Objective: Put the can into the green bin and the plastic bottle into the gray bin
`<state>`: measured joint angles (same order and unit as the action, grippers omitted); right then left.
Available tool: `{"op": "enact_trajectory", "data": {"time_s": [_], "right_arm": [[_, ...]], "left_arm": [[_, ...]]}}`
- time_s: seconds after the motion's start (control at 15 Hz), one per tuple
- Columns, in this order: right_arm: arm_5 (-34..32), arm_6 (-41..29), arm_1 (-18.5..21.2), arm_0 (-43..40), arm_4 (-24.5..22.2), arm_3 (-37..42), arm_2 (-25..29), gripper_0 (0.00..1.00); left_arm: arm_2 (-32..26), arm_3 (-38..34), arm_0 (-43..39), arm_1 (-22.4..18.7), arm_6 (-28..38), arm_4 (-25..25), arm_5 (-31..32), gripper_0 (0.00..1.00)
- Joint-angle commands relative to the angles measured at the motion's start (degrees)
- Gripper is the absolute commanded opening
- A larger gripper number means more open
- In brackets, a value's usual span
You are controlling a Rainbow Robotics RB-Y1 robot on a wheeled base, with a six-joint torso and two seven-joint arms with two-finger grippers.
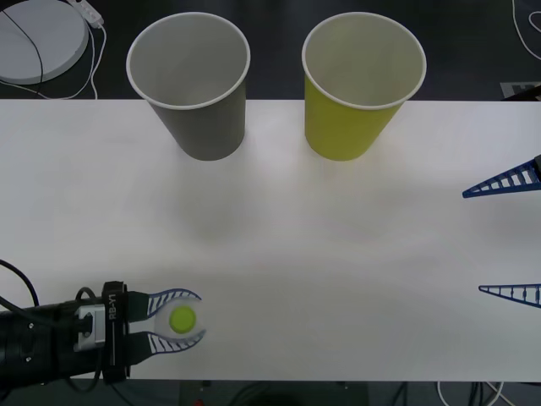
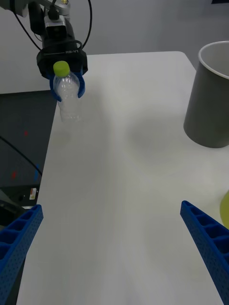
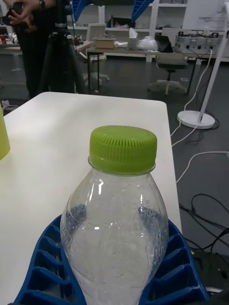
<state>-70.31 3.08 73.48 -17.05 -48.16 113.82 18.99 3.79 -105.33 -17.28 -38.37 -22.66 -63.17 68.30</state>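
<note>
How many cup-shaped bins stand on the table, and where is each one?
2. The gray bin stands at the table's far edge, left; the green bin stands beside it, right.

I'm seeing the white desk [image 1: 338, 254] lying under everything. Beyond its far left corner a round white floor base [image 1: 38, 38] is sitting with cables [image 1: 93, 59] trailing around it. An office chair [image 3: 168, 66] is standing in the room behind.

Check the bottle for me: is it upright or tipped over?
Upright. The plastic bottle is held cap-up, with the left gripper closed around its shoulder; from above, the cap sits centred between the fingers.
</note>
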Motion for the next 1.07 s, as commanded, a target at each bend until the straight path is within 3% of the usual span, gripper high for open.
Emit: {"op": "enact_trajectory", "data": {"time_s": [0.07,0.67,1.07], "right_arm": [[0.00,0.00,0.00,0.00,0.00,0.00,0.00,1.00],[0.00,0.00,0.00,0.00,0.00,0.00,0.00,1.00],[0.00,0.00,0.00,0.00,0.00,0.00,0.00,1.00]], "left_arm": [[-2.21,-3.04,-1.61,-1.71,2.27,0.77,-0.44,0.00],[-6.96,-4.45,-3.02,-3.73,6.75,4.63,-3.34,0.00],[-8.10,-4.89,-3.55,-6.28,8.42,7.01,-12.84,0.00]]}}
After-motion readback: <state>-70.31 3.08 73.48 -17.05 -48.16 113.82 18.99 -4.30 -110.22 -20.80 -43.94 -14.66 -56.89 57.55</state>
